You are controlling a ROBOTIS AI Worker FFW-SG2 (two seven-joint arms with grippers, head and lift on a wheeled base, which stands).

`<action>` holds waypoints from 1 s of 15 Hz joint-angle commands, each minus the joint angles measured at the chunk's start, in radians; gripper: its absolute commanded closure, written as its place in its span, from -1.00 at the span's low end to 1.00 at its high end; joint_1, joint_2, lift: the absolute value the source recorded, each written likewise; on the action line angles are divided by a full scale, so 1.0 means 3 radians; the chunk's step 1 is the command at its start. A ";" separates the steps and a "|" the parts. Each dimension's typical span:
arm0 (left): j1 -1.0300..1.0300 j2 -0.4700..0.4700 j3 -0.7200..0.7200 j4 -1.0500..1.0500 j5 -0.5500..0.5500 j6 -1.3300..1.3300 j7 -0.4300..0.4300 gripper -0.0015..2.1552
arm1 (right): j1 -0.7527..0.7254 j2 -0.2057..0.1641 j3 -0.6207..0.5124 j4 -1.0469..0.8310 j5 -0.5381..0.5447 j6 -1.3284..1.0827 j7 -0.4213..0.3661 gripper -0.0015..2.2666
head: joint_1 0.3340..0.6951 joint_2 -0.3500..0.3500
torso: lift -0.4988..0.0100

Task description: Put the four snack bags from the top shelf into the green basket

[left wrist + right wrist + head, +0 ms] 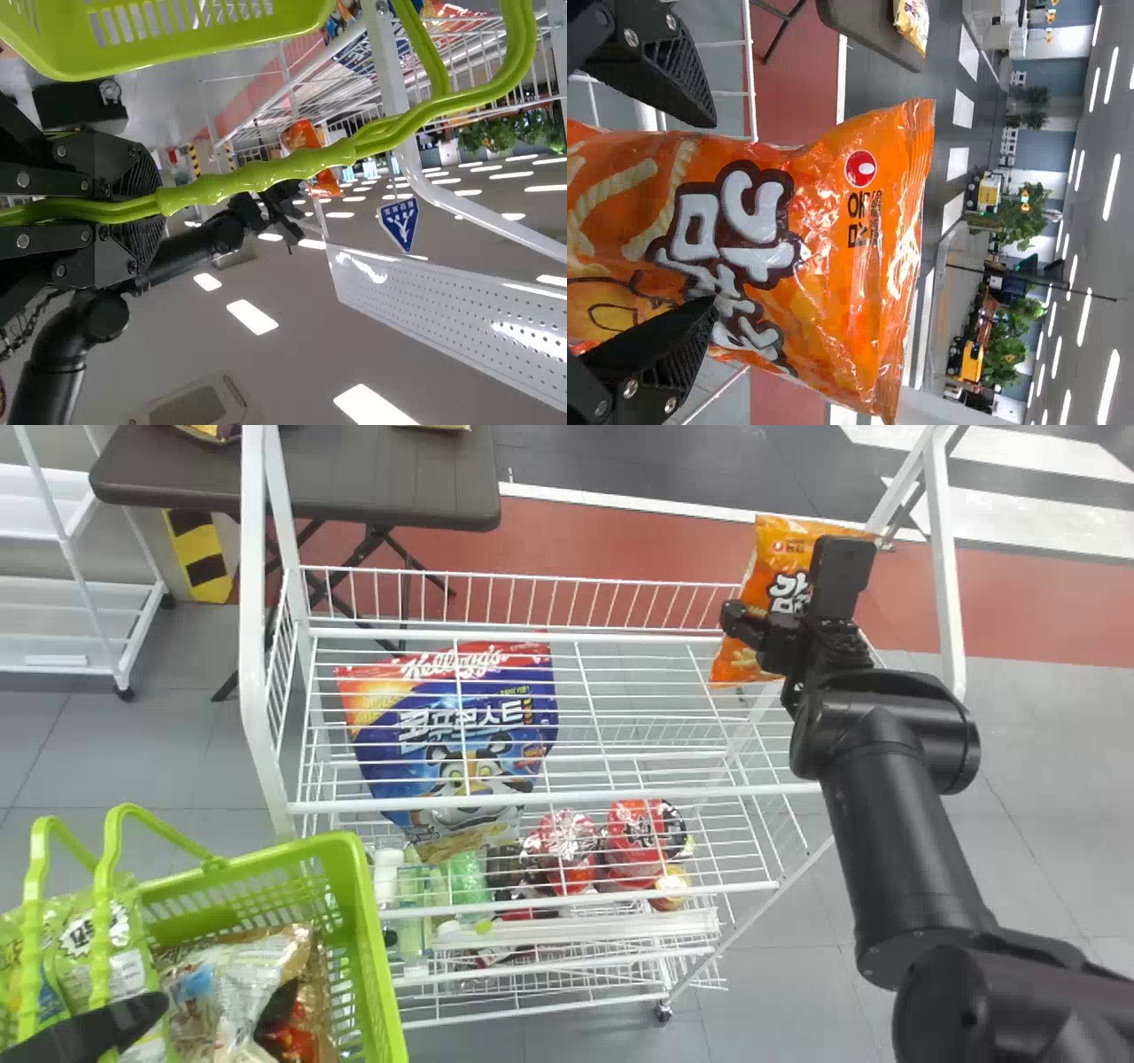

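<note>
My right claw [713, 212] is spread around the glossy orange plastic snack bag [780, 571], one finger at either side, because that filled body needs a wide gap before I squeeze; whether a pad touches it, I cannot tell. I judge it ungripped. The bag is at the right end of the white wire top shelf [549, 798], slightly tilted, its printed face toward me. It stands tall enough to rise past the rear rail [576, 581], which makes its middle easy to reach from the front. My left claw [159, 202] is clenched on the bright green plastic handles [266, 171] of the open-topped green basket [376, 957]. Holding both together keeps the basket hanging beside the shelf, at my left, where I can drop things in. Inside lie a light green snack bag [73, 957] and a shiny silver-and-brown packet [239, 992], kept in by the slotted walls; I can't count everything there. The orange one looks like the last to fetch. Next I should close gently: the film could slip or the contents crush, and a low, firm pinch seems safer. Then it has to clear the rails and cross left, with the handles leaving room to lower it in.
</note>
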State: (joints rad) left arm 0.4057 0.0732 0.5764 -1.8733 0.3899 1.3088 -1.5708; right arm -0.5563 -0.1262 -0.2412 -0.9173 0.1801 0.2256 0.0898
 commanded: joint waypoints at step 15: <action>-0.0002 0.0012 0.0027 0.0021 0.0025 -0.0019 -0.0033 0.99 | 0.1808 0.0017 0.0103 -0.3237 -0.1240 0.1434 0.0125 0.98 | 1.00 -0.55 | 0.96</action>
State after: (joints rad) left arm 0.4063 0.0767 0.5866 -1.8664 0.3973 1.3032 -1.5708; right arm -0.1019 -0.1227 -0.2223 -1.7075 -0.1197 0.5621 0.1249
